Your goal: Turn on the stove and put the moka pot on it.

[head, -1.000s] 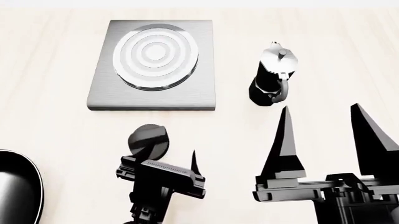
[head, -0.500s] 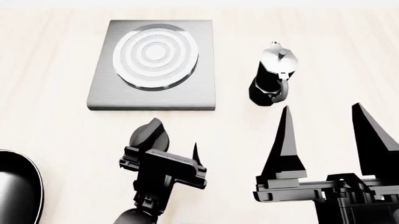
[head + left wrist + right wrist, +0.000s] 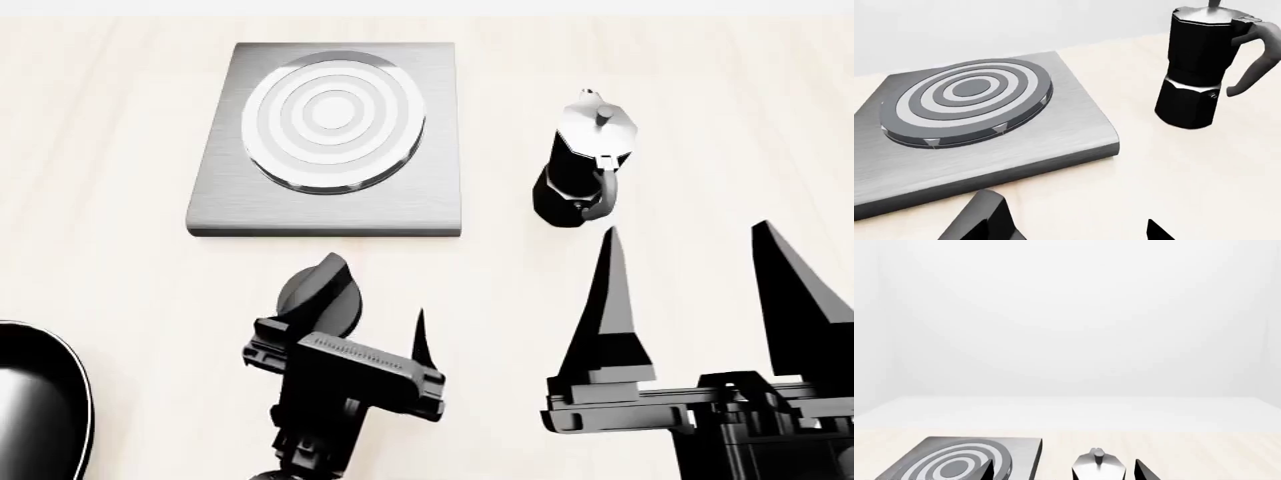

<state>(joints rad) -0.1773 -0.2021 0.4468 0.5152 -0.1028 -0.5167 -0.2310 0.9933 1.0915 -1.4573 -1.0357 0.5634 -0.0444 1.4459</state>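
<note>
The stove (image 3: 327, 140) is a grey square plate with burner rings, far left of centre, and shows close up in the left wrist view (image 3: 987, 130). Its round black knob (image 3: 296, 300) lies nearer me, partly covered by one finger of my left gripper (image 3: 378, 300), which is open over it; in the left wrist view the gripper (image 3: 1071, 215) has bare table between its tips. The moka pot (image 3: 583, 165) stands upright right of the plate (image 3: 1201, 70). My right gripper (image 3: 687, 235) is open, nearer me than the pot, whose silver lid (image 3: 1099, 467) appears between its tips (image 3: 1064, 471).
A black frying pan (image 3: 40, 400) sits at the near left edge of the head view. Pale wooden table (image 3: 120, 260) stretches around the plate and pot. A white wall fills the right wrist view beyond the table.
My left gripper has shifted a little over the knob, and the knob has been turned, so its ridge now slants. The right arm, the pot and the plate have not moved.
</note>
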